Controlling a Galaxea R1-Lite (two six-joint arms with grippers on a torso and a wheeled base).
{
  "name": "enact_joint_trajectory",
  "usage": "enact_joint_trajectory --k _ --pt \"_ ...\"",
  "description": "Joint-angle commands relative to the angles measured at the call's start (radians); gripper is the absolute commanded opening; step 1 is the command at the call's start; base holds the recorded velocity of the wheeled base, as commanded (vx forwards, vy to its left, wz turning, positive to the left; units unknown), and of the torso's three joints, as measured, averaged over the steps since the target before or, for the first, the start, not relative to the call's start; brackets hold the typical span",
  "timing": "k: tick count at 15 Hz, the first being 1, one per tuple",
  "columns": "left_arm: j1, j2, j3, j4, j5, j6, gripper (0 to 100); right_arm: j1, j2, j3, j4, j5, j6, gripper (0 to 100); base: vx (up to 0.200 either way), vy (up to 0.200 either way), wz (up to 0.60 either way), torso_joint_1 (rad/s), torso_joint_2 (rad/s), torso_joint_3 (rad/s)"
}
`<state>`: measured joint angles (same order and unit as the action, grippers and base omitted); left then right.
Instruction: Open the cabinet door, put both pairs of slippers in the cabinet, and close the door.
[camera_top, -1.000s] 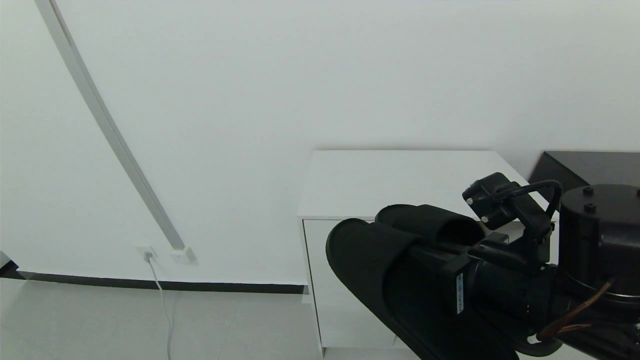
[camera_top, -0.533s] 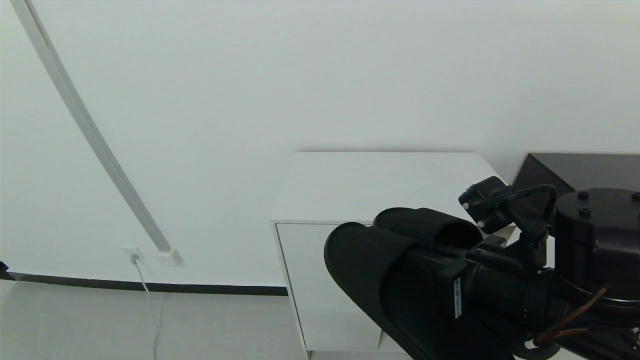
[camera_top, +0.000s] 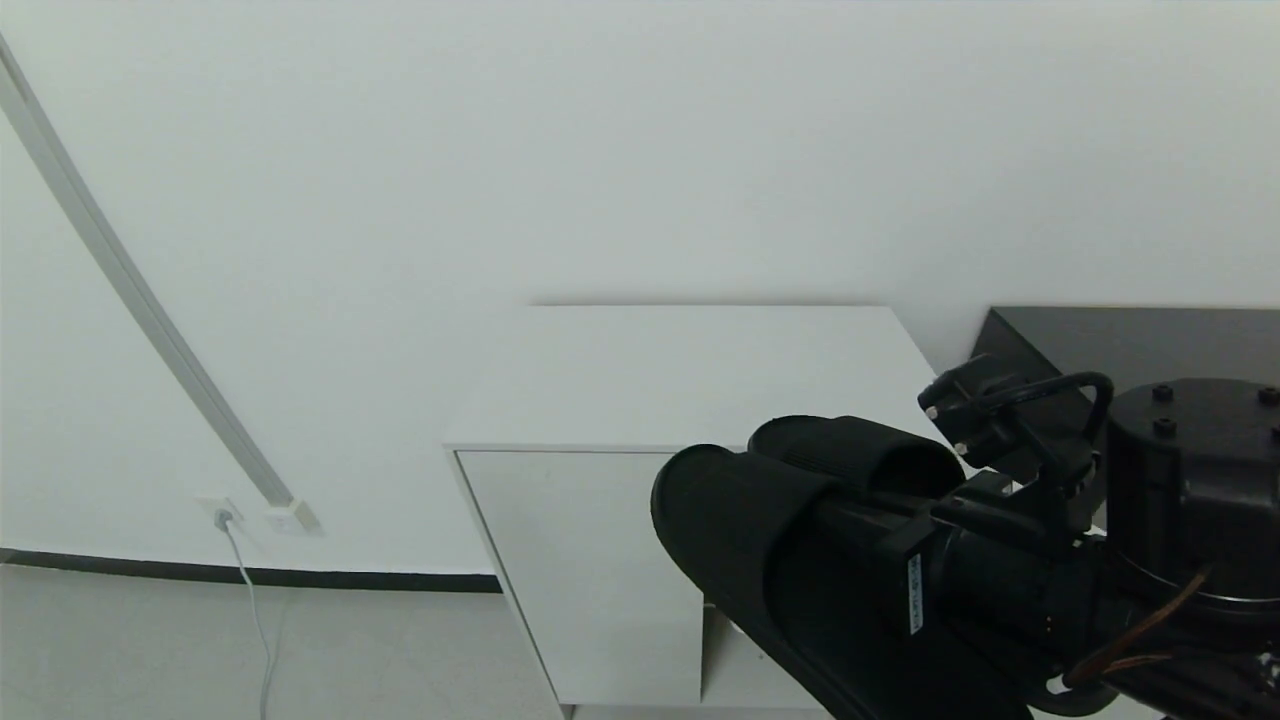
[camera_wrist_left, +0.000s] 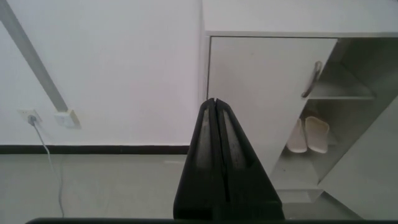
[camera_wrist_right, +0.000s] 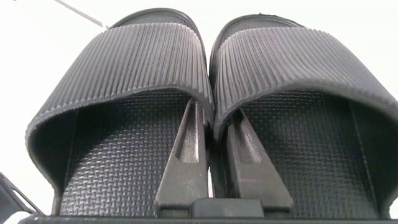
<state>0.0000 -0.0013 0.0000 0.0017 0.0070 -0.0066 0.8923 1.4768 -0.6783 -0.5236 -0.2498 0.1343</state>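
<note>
the right gripper (camera_wrist_right: 213, 115) holds a pair of black ribbed rubber slippers (camera_wrist_right: 149, 68) in the air in front of the white wooden cabinet (camera_top: 690, 370); one of its jaws is inside each slipper, and they pinch the two touching inner walls together. the left gripper (camera_wrist_left: 214, 107) points toward the cabinet, its jaws pressed together with nothing between them. the cabinet is open on one side, and a pair of white slippers (camera_wrist_left: 309, 135) lies on a low shelf inside.

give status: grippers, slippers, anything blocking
Left gripper shut, empty. Right gripper shut on black slippers. Cabinet door open, white slippers inside. Nothing seen in the way.
</note>
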Motion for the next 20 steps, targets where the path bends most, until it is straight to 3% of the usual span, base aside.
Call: enact_joint_trajectory --k 1,3,17,20 --pt "0.0 0.001 0.0 -0.002 0.001 0.0 0 0.0 0.0 0.003 -0.001 0.0 -0.001 0 0.0 -0.2 0.0 0.007 0.01 0.002" --pt "0.0 0.001 0.0 -0.002 -0.001 0.0 0 0.0 0.002 0.008 -0.003 0.0 -0.001 0 0.0 -0.2 0.0 -0.002 0.0 0.005" --pt "0.0 0.001 0.0 -0.002 -0.001 0.0 0 0.0 0.002 0.022 -0.012 0.003 -0.01 0 0.0 0.0 0.0 0.0 0.0 0.0" --pt "0.0 0.001 0.0 0.0 -0.001 0.0 0 0.0 0.002 0.022 -0.015 0.003 -0.01 0 -0.2 0.0 0.0 0.004 0.0 0.001"
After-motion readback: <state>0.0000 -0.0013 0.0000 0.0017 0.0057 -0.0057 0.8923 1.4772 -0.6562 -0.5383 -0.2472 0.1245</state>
